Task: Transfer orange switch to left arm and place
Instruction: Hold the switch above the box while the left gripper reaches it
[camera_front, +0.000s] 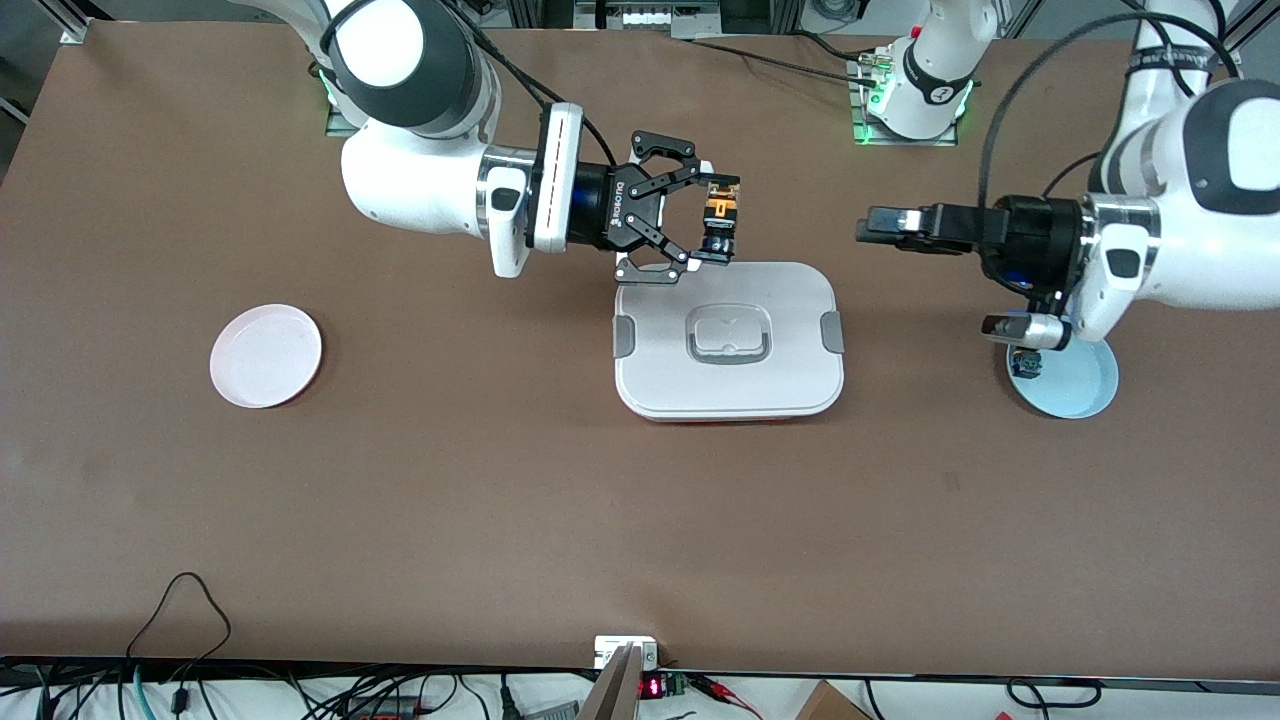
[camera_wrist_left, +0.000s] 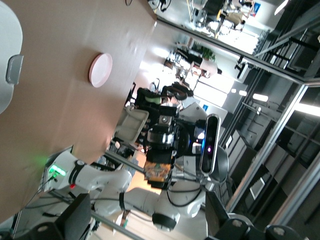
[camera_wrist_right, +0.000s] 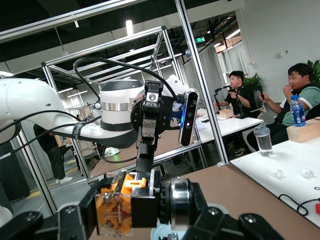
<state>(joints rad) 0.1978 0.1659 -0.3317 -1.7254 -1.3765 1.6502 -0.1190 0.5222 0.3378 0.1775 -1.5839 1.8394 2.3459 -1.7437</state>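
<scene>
Right gripper (camera_front: 712, 222): black two-finger unit on the large white right arm; raised over the table at the 12 o'clock edge of the box; fingers pressed on the orange switch.
Orange switch (camera_front: 718, 215): tiny electrical part, orange block body with black cylindrical end; pinched between the right gripper's fingertips, in the air, clear of the lid; seen close up in the right wrist view (camera_wrist_right: 131, 201).
Box (camera_front: 729, 340): large white rounded-rectangle plastic container, grey side clips, grey-rimmed recessed lid handle; resting mid-table, lid on.
Left gripper (camera_front: 868, 228): black two-finger unit on the large white left arm; held level in the air at the 2 o'clock side of the box, pointing toward the switch; fingers spread wide, holding nothing.
Gap: the two grippers well apart, facing each other.
Pink plate (camera_front: 266, 355): small round pale pink dish; on the table at the 9 o'clock side of the box, toward the right arm's end.
Blue plate (camera_front: 1077, 385): small round light blue dish; at the 3 o'clock side of the box, under the left arm's wrist; small dark part lying in it.
</scene>
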